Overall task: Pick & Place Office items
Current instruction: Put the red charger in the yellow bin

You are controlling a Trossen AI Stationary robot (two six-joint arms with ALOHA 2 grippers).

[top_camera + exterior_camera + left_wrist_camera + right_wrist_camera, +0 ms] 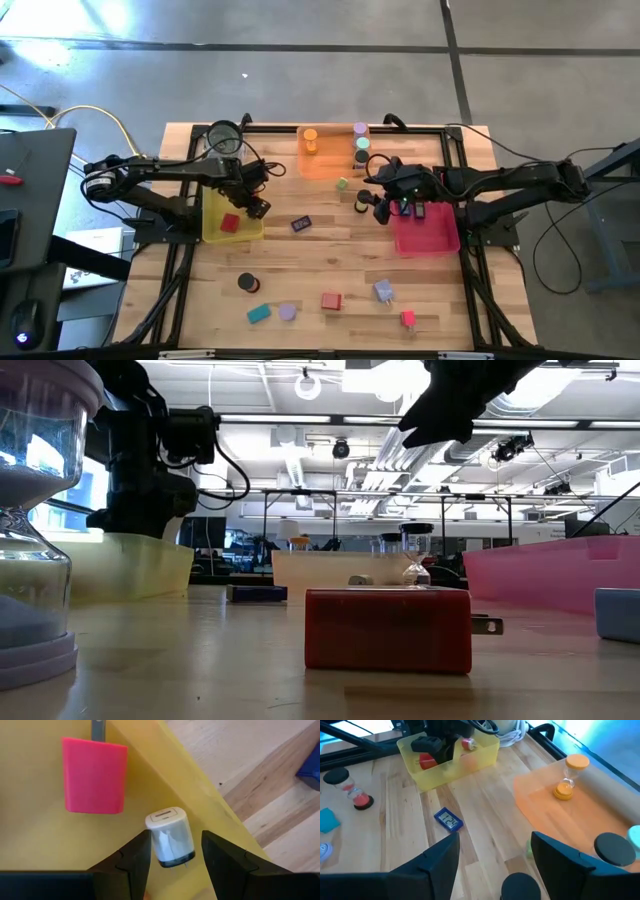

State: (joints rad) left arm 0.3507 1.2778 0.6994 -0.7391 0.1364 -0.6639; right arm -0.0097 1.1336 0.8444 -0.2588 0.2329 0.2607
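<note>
Our left gripper (172, 857), spread, straddles a small white-and-clear capsule-shaped piece (170, 836) inside the translucent yellow tray (45, 840), apparently releasing it beside the red block (94, 775). Our right gripper (492, 865) hangs open beside the translucent orange tray (580, 815), waiting.

Bright ceiling lights (305, 385) glare in the low view, where the near red block (388, 630) is sharp.

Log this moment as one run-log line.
left gripper: open over white block in yellow tray | right gripper: open, empty, between orange tray and pink tray | red block: in yellow tray
</note>
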